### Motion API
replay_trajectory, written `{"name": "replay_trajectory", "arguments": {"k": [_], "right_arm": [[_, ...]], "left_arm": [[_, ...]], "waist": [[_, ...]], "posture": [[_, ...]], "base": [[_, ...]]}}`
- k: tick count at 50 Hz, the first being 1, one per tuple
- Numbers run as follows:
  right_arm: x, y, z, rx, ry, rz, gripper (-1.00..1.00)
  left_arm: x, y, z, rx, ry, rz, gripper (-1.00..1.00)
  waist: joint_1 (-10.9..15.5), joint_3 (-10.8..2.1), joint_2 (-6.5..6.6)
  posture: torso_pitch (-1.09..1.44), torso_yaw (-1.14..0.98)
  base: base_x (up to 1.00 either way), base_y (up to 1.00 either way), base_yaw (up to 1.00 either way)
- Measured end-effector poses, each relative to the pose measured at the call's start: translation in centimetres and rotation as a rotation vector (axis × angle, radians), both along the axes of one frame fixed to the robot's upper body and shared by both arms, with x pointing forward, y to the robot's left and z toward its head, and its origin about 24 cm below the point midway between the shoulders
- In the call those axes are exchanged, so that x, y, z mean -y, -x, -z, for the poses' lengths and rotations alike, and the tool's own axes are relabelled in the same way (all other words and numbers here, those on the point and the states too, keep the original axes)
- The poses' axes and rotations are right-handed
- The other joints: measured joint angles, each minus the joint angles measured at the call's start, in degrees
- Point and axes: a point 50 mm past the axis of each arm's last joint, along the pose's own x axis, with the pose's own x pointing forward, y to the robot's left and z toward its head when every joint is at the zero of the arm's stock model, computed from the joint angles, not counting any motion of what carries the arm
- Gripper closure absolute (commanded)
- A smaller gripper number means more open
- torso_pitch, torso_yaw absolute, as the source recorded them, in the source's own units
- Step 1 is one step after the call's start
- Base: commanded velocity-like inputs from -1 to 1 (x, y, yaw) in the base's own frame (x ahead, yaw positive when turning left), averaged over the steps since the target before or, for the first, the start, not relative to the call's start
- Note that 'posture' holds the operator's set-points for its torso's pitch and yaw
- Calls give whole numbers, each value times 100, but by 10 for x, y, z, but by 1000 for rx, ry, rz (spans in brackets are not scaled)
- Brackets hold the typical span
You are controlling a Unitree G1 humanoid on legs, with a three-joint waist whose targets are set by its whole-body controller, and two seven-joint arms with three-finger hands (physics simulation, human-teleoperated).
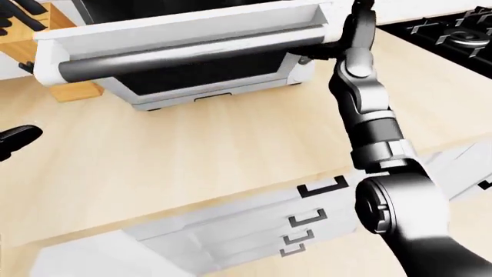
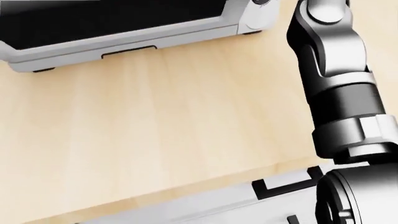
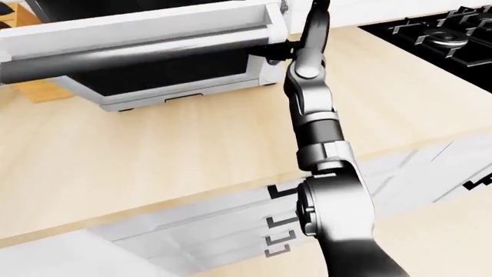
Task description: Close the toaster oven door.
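The white toaster oven [image 1: 207,89] stands at the top of the left-eye view. Its door [image 1: 184,26] is tilted partway up, and the grey handle bar [image 1: 192,55] runs across its outer edge. My right arm [image 1: 361,98] reaches up to the door's right end. The right hand [image 3: 275,53] sits under that corner with dark fingers touching it; most of it is hidden by the door, so its state is unclear. The left hand [image 1: 17,140] shows only as a black tip at the left edge, away from the oven. The head view shows only the oven's base [image 2: 124,46].
A wooden knife block [image 1: 53,23] stands left of the oven. A black stove [image 1: 454,34] lies at the top right. The light wood counter [image 1: 192,150] ends in an edge above white drawers with black handles [image 1: 323,186].
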Motion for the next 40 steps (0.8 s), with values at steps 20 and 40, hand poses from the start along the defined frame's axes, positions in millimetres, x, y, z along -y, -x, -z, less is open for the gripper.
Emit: {"name": "replay_trajectory", "arguments": {"k": [20, 40], "right_arm": [[-2, -7, -13, 32, 44, 72, -100], [-2, -8, -17, 39, 35, 80, -100]], "left_arm": [[47, -14, 3, -21, -60, 179, -100], [123, -18, 47, -129, -37, 479, -100]], "waist": [[46, -7, -3], [49, -63, -140]], "posture": [[0, 0], [0, 0]], "base": [[0, 0, 0], [0, 0, 0]]}}
